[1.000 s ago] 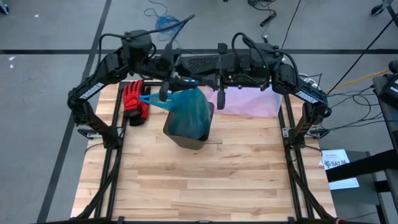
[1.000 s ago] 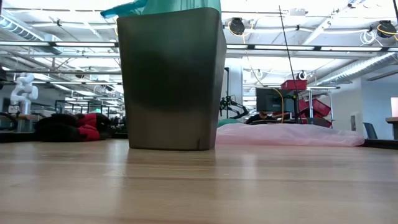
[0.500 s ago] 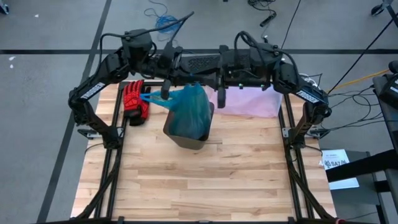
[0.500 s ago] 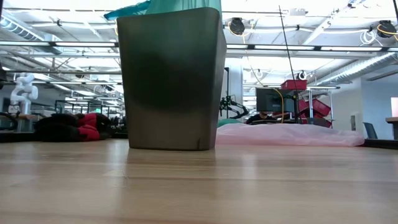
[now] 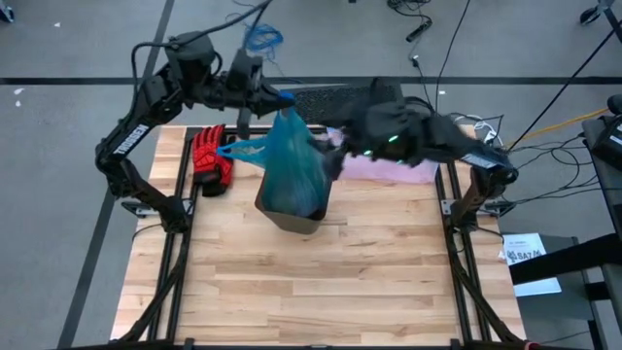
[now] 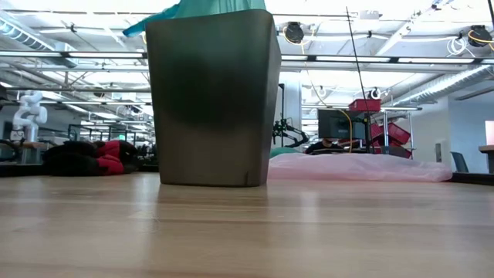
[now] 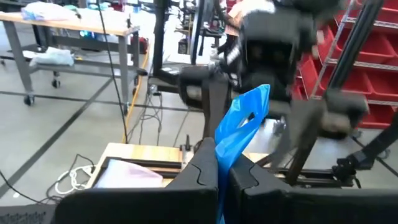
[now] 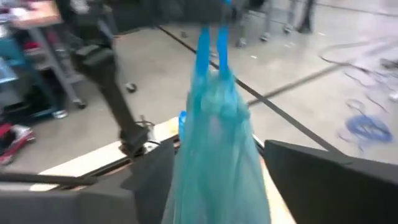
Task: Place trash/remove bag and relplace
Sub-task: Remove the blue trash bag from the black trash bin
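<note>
The teal-green bag (image 5: 293, 163) stands in the dark grey bin (image 5: 292, 212) at the table's middle and is drawn up out of it to a peak. One loop handle (image 5: 239, 149) sticks out toward the left. My left gripper (image 5: 275, 99) is raised above the bin's far side, shut on the bag's blue top handle (image 7: 244, 121). My right gripper (image 5: 333, 161) is at the bag's right side, open, with the bag (image 8: 214, 143) between its fingers. In the low view the bin (image 6: 212, 96) rests on its base, with the bag (image 6: 208, 6) showing above the rim. My left gripper pinches the bag's blue top handle (image 7: 225, 149) between its two shut fingers, and the handle's loop sticks out past the fingertips. The bag hangs taut below the gripper, its lower part inside the bin. My right gripper has its fingers (image 8: 152, 177) on either side of the bag's upper part; I cannot tell whether they touch it.
A red and black glove (image 5: 209, 156) lies at the table's far left. A pale pink bag (image 5: 394, 163) lies flat at the far right. The near half of the wooden table (image 5: 311, 292) holds nothing.
My left gripper has shut on the bag's top handle, while the bin stays in place. My right arm has swung round, and its gripper now faces the bag's right side.
</note>
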### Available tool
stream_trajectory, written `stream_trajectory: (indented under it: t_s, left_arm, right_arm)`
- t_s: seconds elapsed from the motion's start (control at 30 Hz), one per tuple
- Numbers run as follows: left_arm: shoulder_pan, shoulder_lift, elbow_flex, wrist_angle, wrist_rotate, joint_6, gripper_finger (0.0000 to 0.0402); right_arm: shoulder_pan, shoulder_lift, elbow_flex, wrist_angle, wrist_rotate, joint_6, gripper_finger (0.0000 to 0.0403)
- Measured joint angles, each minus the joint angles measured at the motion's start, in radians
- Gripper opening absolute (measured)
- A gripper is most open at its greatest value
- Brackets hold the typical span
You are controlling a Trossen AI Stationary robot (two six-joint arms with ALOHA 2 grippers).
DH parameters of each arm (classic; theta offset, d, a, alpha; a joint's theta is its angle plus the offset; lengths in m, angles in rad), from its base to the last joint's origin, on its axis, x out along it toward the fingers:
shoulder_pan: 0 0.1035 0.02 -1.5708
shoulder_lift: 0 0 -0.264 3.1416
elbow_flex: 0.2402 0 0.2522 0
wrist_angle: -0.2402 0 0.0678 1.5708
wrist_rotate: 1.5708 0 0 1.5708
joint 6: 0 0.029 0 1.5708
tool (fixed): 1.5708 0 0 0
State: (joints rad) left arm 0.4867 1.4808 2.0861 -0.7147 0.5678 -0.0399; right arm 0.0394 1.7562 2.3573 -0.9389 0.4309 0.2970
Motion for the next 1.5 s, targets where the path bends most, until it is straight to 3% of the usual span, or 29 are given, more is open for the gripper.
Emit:
stream_trajectory:
  t_s: [0.2, 0.37, 0.5, 0.73, 1.07, 1.5]
  left_arm:
    - [0.026, -0.008, 0.0, -0.003, 0.001, 0.019, 0.0]
    - [0.031, -0.016, 0.0, -0.005, 0.001, 0.048, 0.0]
    - [0.031, -0.031, 0.0, -0.002, 0.002, 0.076, 0.0]
    - [0.083, -0.067, 0.0, -0.002, 0.006, 0.082, 0.0]
    - [0.165, -0.102, 0.0, -0.008, 0.006, 0.082, 0.0]
    - [0.17, -0.116, 0.005, 0.025, -0.011, 0.082, 0.0]
  right_arm:
    - [0.024, 0.12, -0.002, 0.104, 0.157, 0.104, 0.0289]
    - [0.021, 0.218, -0.002, 0.24, 0.266, 0.151, 0.0295]
    - [0.017, 0.268, -0.002, 0.228, 0.378, 0.22, 0.0244]
    - [0.037, 0.299, -0.002, 0.235, 0.408, 0.233, 0.0022]
    - [0.041, 0.302, -0.001, 0.085, 0.389, 0.321, 0.0001]
    - [0.039, 0.302, 0.0, -0.04, 0.319, 0.373, 0.0]
